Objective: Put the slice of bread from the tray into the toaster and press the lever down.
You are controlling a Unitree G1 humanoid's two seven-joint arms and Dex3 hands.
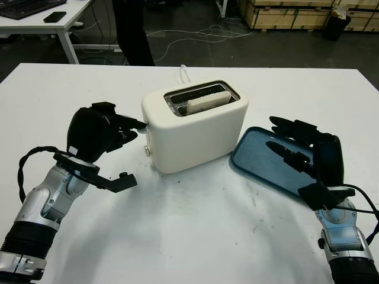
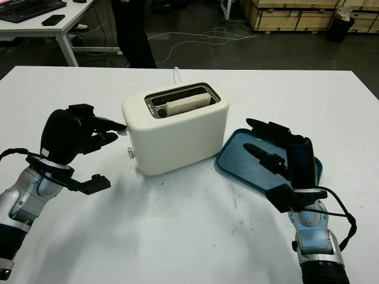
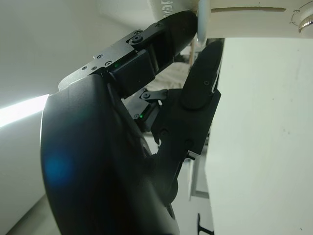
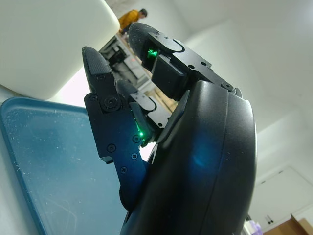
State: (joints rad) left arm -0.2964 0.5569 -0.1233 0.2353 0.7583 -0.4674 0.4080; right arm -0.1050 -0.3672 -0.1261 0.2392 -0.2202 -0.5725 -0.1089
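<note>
Bread (image 1: 207, 100) stood upright in the toaster (image 1: 195, 127), its top edge proud of the slot — a sign, I judged, that the lever had not yet been pushed down. The left hand (image 1: 103, 133) was at the toaster's lever end, one fingertip (image 1: 141, 124) reaching the wall, apparently to find that lever; it gripped nothing. The right hand (image 2: 278, 154) hovered open over the blue tray (image 2: 237, 160), which held no slice — well apart from the bread.
</note>
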